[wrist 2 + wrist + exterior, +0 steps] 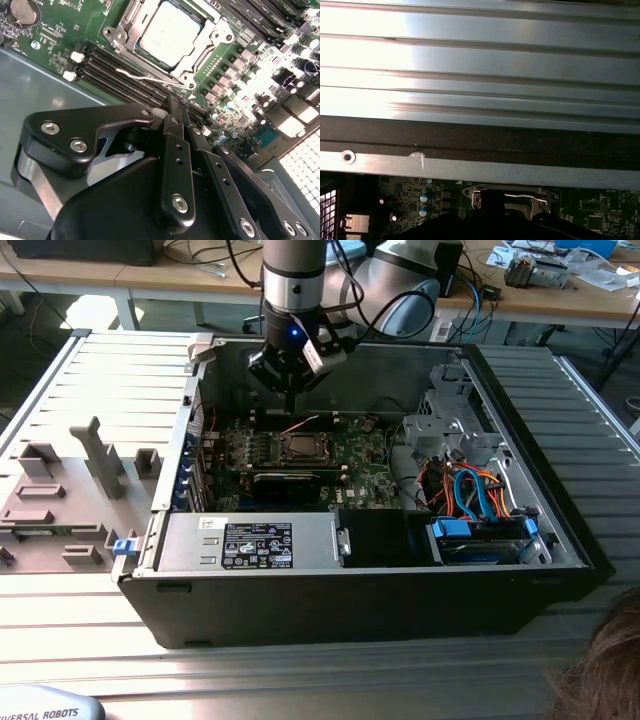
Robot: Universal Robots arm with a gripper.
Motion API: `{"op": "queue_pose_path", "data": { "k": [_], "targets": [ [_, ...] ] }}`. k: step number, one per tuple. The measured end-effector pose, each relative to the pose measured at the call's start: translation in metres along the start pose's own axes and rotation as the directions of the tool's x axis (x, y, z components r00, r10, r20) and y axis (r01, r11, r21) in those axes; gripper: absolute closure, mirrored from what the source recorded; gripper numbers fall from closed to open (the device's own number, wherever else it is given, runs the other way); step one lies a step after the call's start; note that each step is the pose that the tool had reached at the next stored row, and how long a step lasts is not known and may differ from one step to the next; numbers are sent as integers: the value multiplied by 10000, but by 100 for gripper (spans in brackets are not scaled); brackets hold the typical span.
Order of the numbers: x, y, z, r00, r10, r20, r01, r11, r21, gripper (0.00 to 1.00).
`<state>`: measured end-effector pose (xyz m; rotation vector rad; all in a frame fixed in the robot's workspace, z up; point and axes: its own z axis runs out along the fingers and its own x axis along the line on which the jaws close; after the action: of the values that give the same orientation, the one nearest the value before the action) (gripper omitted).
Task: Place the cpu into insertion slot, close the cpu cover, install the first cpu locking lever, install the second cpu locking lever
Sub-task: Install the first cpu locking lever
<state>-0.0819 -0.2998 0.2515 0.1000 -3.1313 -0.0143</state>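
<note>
With the cpu (169, 32) already seated in its socket under the closed cpu cover (197, 56), the gripper (172, 107), fingers pressed together and empty, hovers beside a thin locking lever (150, 78), apparently mid lever-installation.

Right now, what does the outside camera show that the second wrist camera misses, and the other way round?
The exterior view alone takes in the whole open computer case, the grey ribbed table and the arm above. The second wrist view alone shows, close up, the cpu seated with the cpu cover closed around it. Both show the gripper and the green motherboard.
</note>
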Motion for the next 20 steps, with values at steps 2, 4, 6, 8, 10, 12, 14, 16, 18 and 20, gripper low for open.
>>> {"op": "queue_pose_path", "data": {
  "k": [2,4,6,8,10,12,14,16,18,20],
  "targets": [
    [-5,0,2,10000,0,0,0,10000,0,89],
    [-9,-1,10,10000,1,0,-1,10000,0,89],
    [-11,-1,15,10000,1,0,-1,10000,0,89],
    [-12,-1,17,10000,0,0,0,10000,0,89],
    [-18,-2,20,10000,-1,0,1,10000,0,89],
    [-28,-2,26,10000,0,1,0,10000,-1,89],
    [-37,-3,33,10000,0,1,0,10000,-1,89],
    [-43,-3,44,10000,3,1,-3,10000,-1,89],
    [-49,-4,70,10000,2,0,-2,10000,0,89],
    [-52,-4,87,10000,4,0,-4,10000,-1,89]
  ]
}}
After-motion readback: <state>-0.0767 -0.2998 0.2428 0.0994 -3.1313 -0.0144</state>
